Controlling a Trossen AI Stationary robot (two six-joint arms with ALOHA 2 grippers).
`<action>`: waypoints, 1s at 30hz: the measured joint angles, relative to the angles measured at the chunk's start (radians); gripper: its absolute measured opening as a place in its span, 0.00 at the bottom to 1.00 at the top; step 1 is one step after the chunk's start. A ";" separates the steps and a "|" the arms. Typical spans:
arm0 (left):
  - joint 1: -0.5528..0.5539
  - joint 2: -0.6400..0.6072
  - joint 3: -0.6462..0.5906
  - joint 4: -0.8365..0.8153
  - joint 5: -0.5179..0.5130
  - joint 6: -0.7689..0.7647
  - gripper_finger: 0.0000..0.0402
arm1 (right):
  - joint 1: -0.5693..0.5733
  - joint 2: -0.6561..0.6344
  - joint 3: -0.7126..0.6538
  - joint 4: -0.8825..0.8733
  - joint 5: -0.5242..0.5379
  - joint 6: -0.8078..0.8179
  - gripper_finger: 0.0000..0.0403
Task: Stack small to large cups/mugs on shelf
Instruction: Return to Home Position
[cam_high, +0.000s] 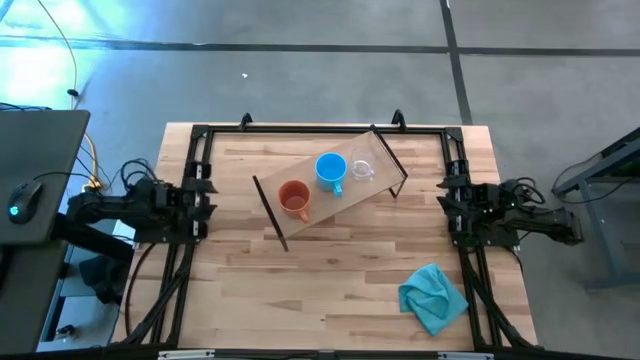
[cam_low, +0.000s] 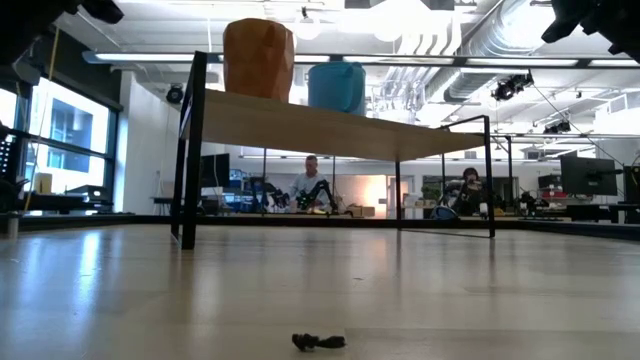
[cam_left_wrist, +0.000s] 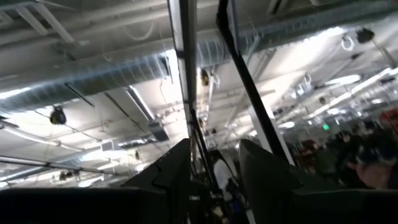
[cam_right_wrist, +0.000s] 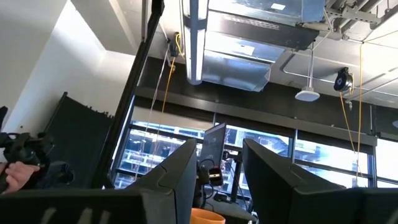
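In the high view the shelf (cam_high: 330, 190) lies slantwise across the middle of the table, standing on its black end frames. Three vessels rest on its board in a row: the orange-brown mug (cam_high: 293, 198), the blue mug (cam_high: 331, 170) and the clear cup (cam_high: 362, 167). The low view shows the orange-brown mug (cam_low: 258, 58) and the blue mug (cam_low: 336, 86) standing on the board of the shelf (cam_low: 330, 125); the clear cup does not show there. My left gripper (cam_high: 205, 190) waits at the table's left edge and my right gripper (cam_high: 447, 195) at its right edge. Both are open and hold nothing.
A crumpled teal cloth (cam_high: 432, 297) lies near the table's right near corner. A black frame (cam_high: 320, 128) runs around the tabletop. A small dark scrap (cam_low: 318, 342) lies on the wood close to the low camera. People sit at desks in the room behind.
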 joint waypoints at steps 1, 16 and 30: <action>-0.016 0.019 0.000 -0.001 -0.007 0.016 0.31 | 0.000 0.000 0.000 0.000 0.000 0.000 0.31; -0.087 0.175 0.006 -0.010 -0.103 0.047 0.31 | 0.000 0.000 0.000 0.000 -0.003 0.057 0.31; -0.088 0.038 0.086 -0.006 -0.035 0.096 0.31 | 0.000 0.000 0.000 -0.006 -0.049 0.079 0.31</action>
